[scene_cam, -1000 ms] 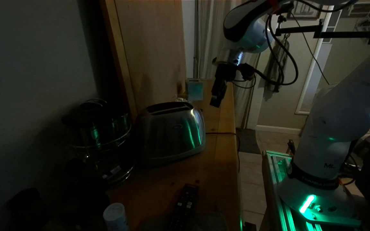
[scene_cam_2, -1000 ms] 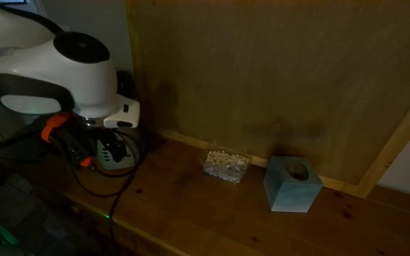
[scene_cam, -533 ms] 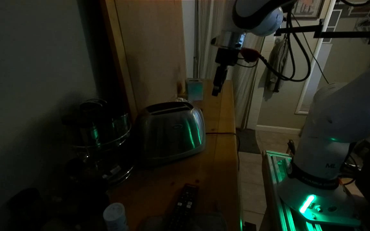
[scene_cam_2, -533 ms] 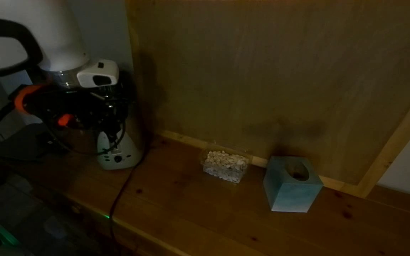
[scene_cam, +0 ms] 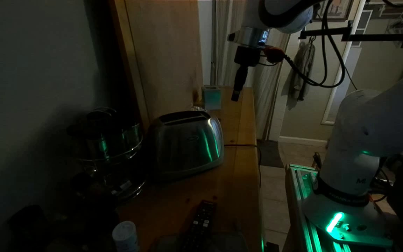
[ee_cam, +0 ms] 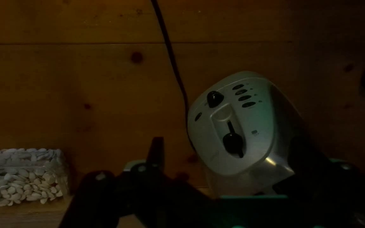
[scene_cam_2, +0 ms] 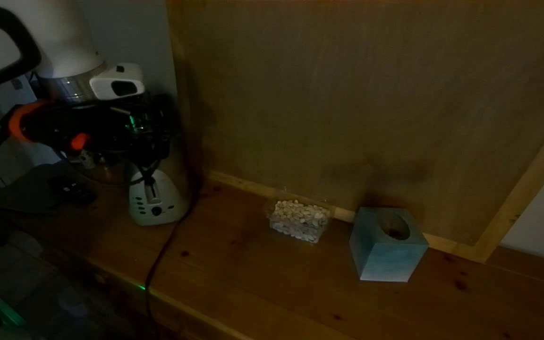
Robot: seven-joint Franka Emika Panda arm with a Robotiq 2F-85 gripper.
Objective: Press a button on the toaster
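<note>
In both exterior views, a light blue cube-shaped box [scene_cam_2: 380,259] stands on a brown wooden counter [scene_cam_2: 262,288]. Lower left in the wrist view, a clear boxlike container [ee_cam: 21,163] holds whitish flat pieces [ee_cam: 27,183]. In an exterior view, 1 black oblong remote control [scene_cam: 202,218] lies at bottom centre, 1 white cylindrical canister [scene_cam: 125,235] stands at lower left, and 1 grey cloth [scene_cam: 305,58] hangs at upper right.

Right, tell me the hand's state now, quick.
Hand: open, holding nothing.
</note>
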